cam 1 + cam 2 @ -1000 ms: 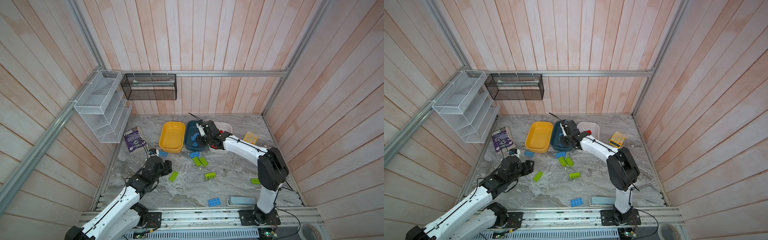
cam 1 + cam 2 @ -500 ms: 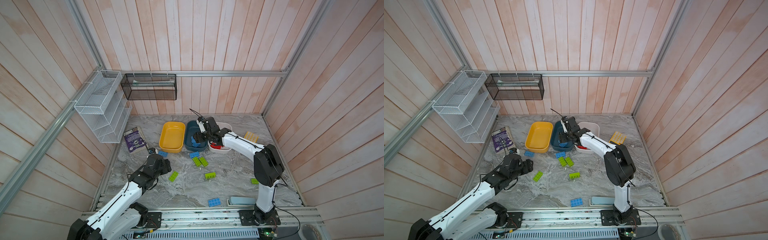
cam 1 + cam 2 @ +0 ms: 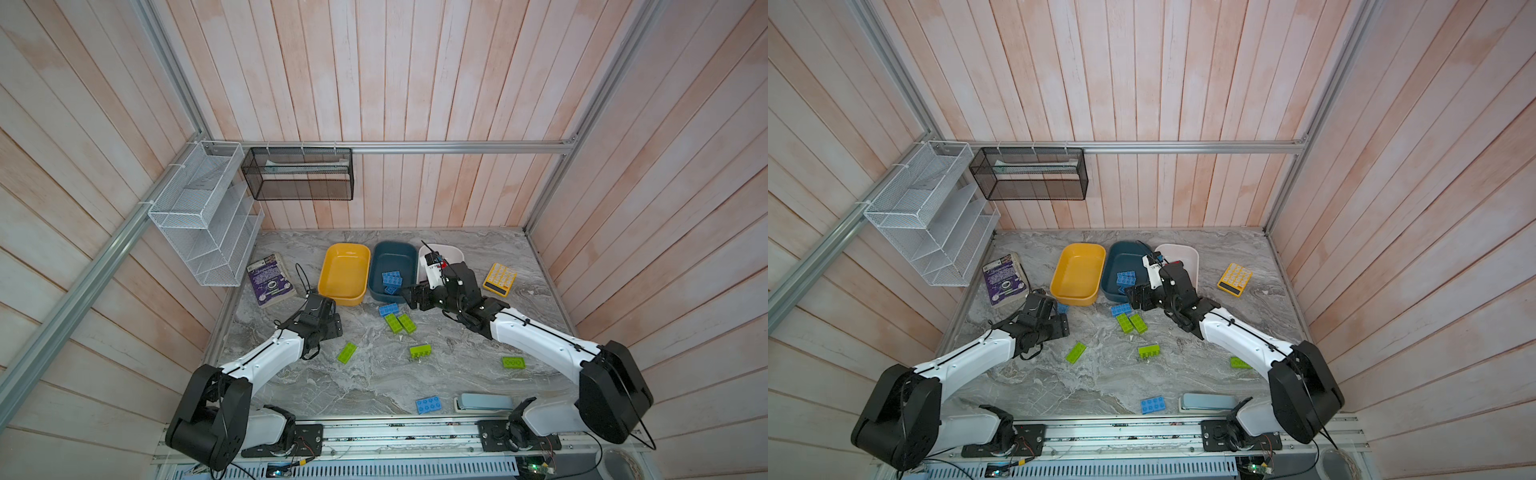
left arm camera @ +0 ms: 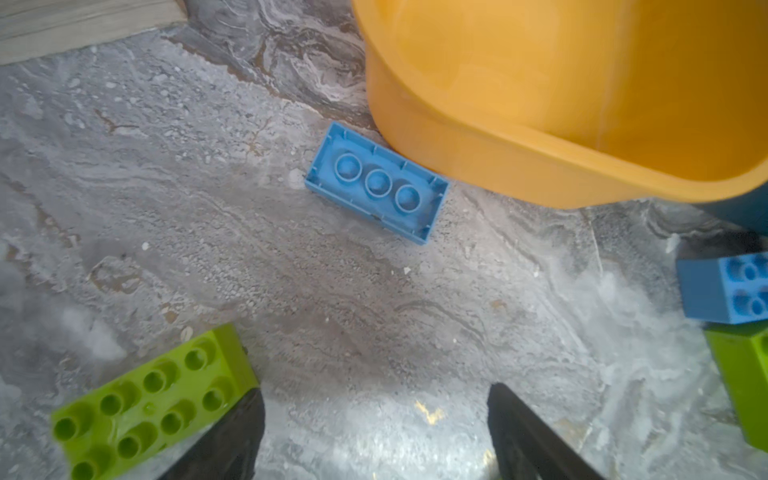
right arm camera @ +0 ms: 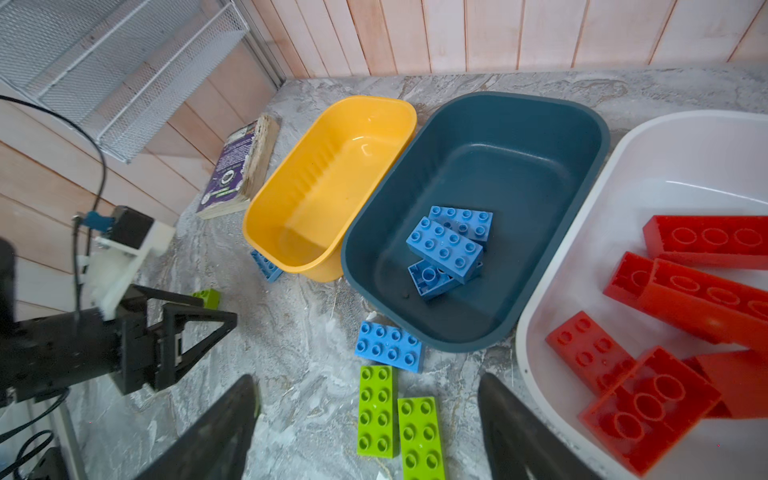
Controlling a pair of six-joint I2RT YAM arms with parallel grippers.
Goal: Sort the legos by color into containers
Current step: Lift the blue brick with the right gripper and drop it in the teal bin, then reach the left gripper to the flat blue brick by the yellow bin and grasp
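Above the table, both top views: yellow tub (image 3: 348, 246), teal tub (image 3: 395, 257) and white tub (image 3: 454, 252) stand side by side at 12 o'clock. Green bricks (image 3: 400, 323) lie scattered about the middle, and a lone blue brick (image 3: 428, 404) lies at 6 o'clock.
Left gripper (image 3: 335, 328): low at 10 o'clock, just off the yellow tub's near corner.
Right gripper (image 3: 410, 296): at the teal tub's near rim; its arm covers much of the white tub.
Left wrist view: the left gripper's fingers (image 4: 245, 419) are spread wide with nothing between them. An upturned blue brick (image 4: 376, 189) lies hollow side up against the yellow tub's wall, barely seen from above.
Right wrist view: the right gripper's fingers (image 5: 232, 415) stand apart and empty. Three blue bricks (image 5: 449, 249) are piled in the teal tub. Red bricks (image 5: 685, 324) fill the white tub, hidden from above.
Surface: grey veined marble tabletop (image 3: 365, 386), with the calculator (image 3: 499, 279) at 2 o'clock, the stapler (image 3: 484, 402) at 5 o'clock and the book (image 3: 270, 280) at 10 o'clock.
Room: pale plank walls (image 3: 415, 83); white mesh rack (image 3: 203, 220) on the wall at 10 o'clock, black mesh rack (image 3: 297, 178) on the back wall.
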